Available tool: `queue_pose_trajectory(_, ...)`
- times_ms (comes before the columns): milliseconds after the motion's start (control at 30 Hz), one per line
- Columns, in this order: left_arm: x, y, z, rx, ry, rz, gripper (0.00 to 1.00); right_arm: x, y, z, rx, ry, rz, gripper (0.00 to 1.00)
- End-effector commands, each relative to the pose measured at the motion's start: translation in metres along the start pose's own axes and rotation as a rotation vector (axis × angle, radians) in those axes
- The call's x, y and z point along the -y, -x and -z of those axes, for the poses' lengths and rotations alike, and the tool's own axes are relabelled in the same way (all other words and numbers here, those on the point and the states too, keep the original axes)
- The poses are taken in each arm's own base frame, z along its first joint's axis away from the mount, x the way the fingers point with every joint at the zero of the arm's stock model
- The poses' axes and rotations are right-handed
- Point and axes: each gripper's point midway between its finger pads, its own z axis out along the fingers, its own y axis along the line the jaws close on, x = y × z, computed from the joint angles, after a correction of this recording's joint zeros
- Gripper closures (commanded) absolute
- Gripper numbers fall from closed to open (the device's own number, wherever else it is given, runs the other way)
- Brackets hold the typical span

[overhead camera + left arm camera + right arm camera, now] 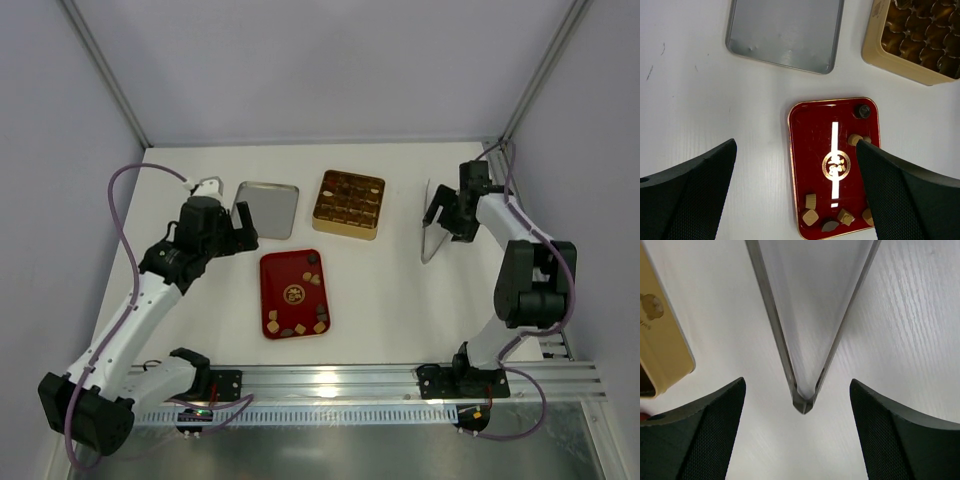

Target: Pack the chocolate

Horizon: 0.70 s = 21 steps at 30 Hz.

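The chocolate [810, 216] lies loose on the red tray [812, 150], just to the right of my left gripper [796, 145]: tan cubes and a dark lump sit along the tray's near edge, seen between my fingers, one more tan piece shows just beside my right-hand finger [905, 200], and a dark piece rests in the far right corner. My left fingers are spread wide above the table to the left of the tray and hold nothing. Ahead of this gripper and a little to its left a grey lid [785, 32] lies flat on the table [380, 290]. Ahead to the right sits the gold tin [910, 45], its grid of cups open to view; I cannot tell whether any cup is filled. My right gripper [797, 384] is well off to the other side of the tin, whose yellow wall [660, 350] shows at its left. Its fingers are parted too, one on each side of the joined end of a pair of metal tongs [810, 300] that lies on the table, and neither finger touches it.
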Motion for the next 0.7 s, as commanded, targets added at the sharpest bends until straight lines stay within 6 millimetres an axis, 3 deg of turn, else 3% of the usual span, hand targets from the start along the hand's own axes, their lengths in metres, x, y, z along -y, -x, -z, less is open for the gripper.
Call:
queue_pose_trajectory(0,0.005,0.028,0.005,0.051,0.009,0.021,0.0,-0.018,0.006,0.037,0.121,0.094,0.001,0.16)
queue_pose_trajectory(133,-0.002,0.046,-0.002,0.076,0.082,0.011,0.0,-0.034,-0.001,0.055,0.161,0.169,0.024,0.16)
queue_pose_trajectory(233,-0.011,0.051,-0.024,0.043,0.141,-0.008,0.0,-0.06,-0.015,0.065,0.161,0.249,0.076,0.18)
queue_pose_trajectory(267,-0.017,0.064,-0.027,0.055,0.16,0.004,0.0,-0.072,-0.022,0.069,0.155,0.279,0.105,0.18)
queue_pose_trajectory(300,-0.025,0.062,-0.044,0.021,0.194,-0.004,0.01,-0.082,-0.024,0.074,0.159,0.299,0.123,0.19)
queue_pose_trajectory(333,-0.032,0.074,-0.05,0.031,0.213,-0.014,0.02,-0.09,-0.027,0.077,0.161,0.315,0.143,0.19)
queue_pose_trajectory(467,-0.085,0.089,-0.096,-0.052,0.232,0.071,0.1,-0.131,-0.045,0.091,0.148,0.386,0.235,0.2)
queue_pose_trajectory(567,-0.104,0.097,-0.133,-0.072,0.194,0.114,0.17,-0.154,-0.053,0.098,0.145,0.425,0.279,0.2)
queue_pose_trajectory(667,-0.102,0.101,-0.169,-0.088,0.094,0.134,0.19,-0.175,-0.053,0.1,0.138,0.45,0.305,0.21)
